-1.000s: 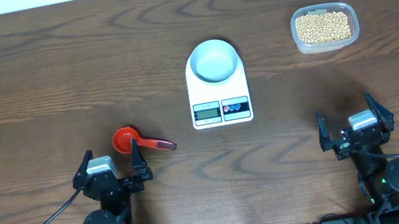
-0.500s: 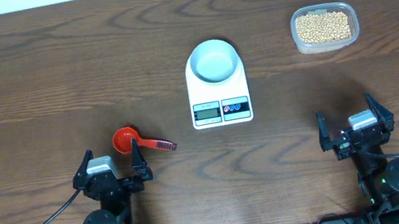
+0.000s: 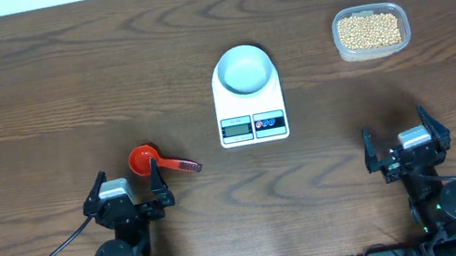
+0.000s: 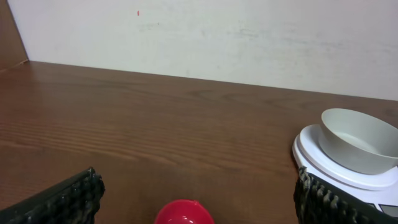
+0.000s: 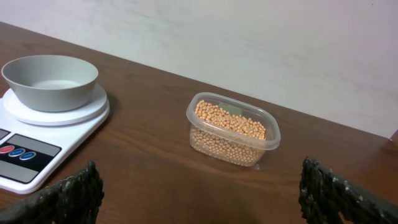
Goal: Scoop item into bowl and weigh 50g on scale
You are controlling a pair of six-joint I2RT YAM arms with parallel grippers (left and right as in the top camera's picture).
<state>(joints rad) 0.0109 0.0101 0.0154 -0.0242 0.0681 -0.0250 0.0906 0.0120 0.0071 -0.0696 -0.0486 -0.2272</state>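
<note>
The item, a loose heap of small round tan-yellow beans point(image 3: 369, 30) too many to count, fills 1 clear rounded-rectangular plastic tub point(image 3: 375, 54) at the far right of the dark wooden worktop point(image 3: 60, 82). 1 small round white bowl point(image 3: 243, 70) with a pale bluish, bare inside stands on the far half of 1 flat white rectangular digital scale point(image 3: 249, 105) at the middle of the worktop. The scale's grey display and dark button panel face the near edge; the reading is too small to make out. 1 red plastic measuring scoop point(image 3: 142, 160) lies at the near left, its round cup to the left and its short handle pointing right.

2 claws sit close to the near edge. The left claw point(image 3: 127, 179) has its jaws spread wide with nothing gripped. In the overhead view its right finger point(image 3: 154, 174) overlaps the scoop where cup meets handle; whether they touch cannot be told. In the left wrist view the red cup shows low between the 2 fingers. The right claw point(image 3: 395, 131) is likewise spread wide and grips nothing.

The beans lie well apart from the right claw, on its far side and almost straight ahead; in the right wrist view the tub sits between its 2 dark ribbed fingers, with scale and bowl off to the left. From the left claw the beans lie far off to the right, beyond the scale and bowl.
</note>
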